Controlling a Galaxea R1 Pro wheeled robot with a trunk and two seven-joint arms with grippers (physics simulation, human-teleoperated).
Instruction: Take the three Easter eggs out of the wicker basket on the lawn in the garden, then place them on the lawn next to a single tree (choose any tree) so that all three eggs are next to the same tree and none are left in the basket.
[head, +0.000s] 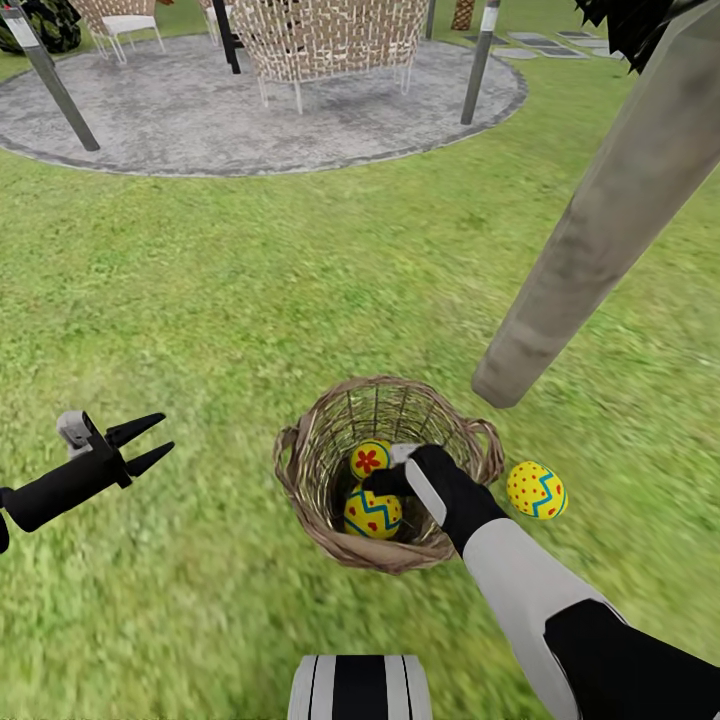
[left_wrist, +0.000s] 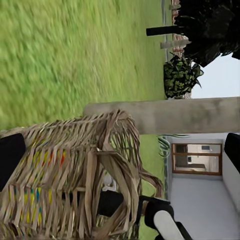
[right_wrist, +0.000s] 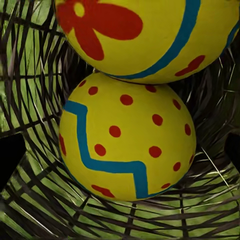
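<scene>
2 eggs (head: 372, 495) in basket (head: 300, 470); 1 egg (head: 536, 490) on lawn (head: 250, 290).

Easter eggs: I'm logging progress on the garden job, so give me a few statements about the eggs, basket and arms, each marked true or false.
1. Two Easter eggs lie inside the wicker basket. True.
2. One egg on the lawn rests between the basket and the tree trunk. False: it lies on the grass beside the basket, near the trunk's foot but not between them.
3. The right end effector reaches into the basket. True.
4. The left end effector grips an egg. False: it is open and empty, out over the grass.
5. The basket is tipped on its side. False: it stands upright.
</scene>
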